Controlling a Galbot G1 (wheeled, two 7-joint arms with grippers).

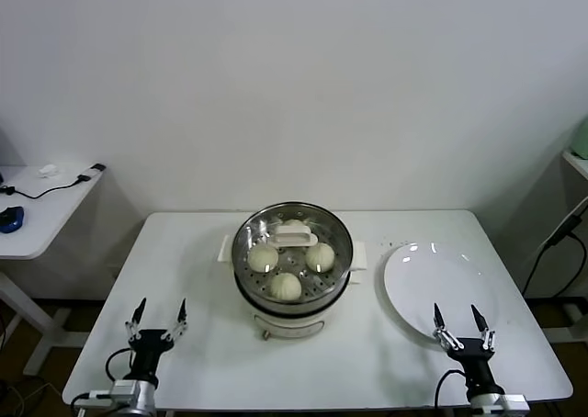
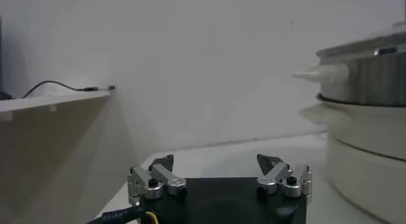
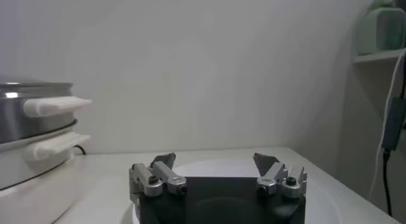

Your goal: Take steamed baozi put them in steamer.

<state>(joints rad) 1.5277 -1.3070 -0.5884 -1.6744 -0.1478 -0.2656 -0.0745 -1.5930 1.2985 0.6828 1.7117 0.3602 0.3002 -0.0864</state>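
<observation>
Four small cream-white dough buns (image 1: 288,263) are sitting inside the shiny round stainless-steel steamer (image 1: 292,217) at the white table's (image 1: 202,242) middle, under its glass lid, well apart from both grippers. The left gripper (image 1: 158,316) and right gripper (image 1: 458,321) are hovering near the front edge, jaws spread wide and empty. The rearmost bun is partly hiding behind the lid's white handle (image 1: 293,240). The flat white plate (image 1: 432,284) is lying bare just beyond the right gripper.

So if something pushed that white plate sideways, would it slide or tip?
The plate would probably slide rather than tip, since it looks flat and low on the smooth table. Its glossy highlights suggest a hard, slippery glaze. It lies near the table's right edge, so a push that way might send it off.
</observation>
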